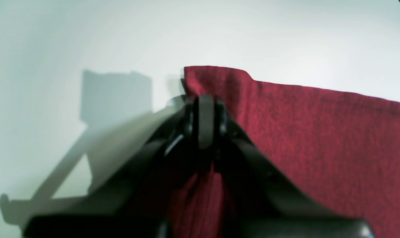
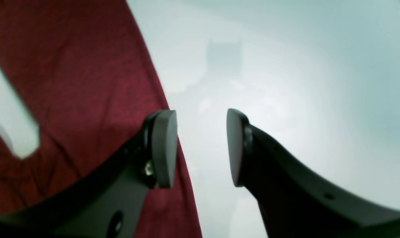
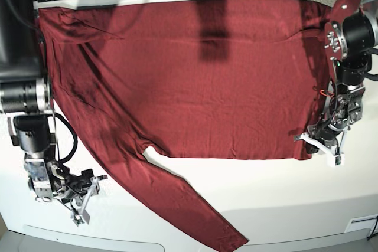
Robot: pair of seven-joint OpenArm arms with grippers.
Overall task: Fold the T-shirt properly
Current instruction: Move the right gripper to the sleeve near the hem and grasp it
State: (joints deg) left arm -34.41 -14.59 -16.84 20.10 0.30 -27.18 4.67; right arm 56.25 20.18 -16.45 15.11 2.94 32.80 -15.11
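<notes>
Base view gives me one T-shirt [image 3: 195, 75], maroon and long-sleeved, spread flat across the white table [image 3: 266, 205], its body running side to side and one sleeve trailing diagonally toward the near edge. I count two arms, one garment, nothing else on the surface. My left gripper [image 3: 322, 140] is clamped shut on the shirt's hem corner; the left wrist view shows the fabric [image 1: 318, 138] bunched between the closed jaws [image 1: 205, 122]. My right gripper [image 3: 82, 202] stands with its jaws apart and empty, off the cloth, above bare table. From the right wrist view, the sleeve [image 2: 81, 86] lies just beside one fingertip [image 2: 163, 148], so I judge the right arm is the nearer one to take that sleeve.
</notes>
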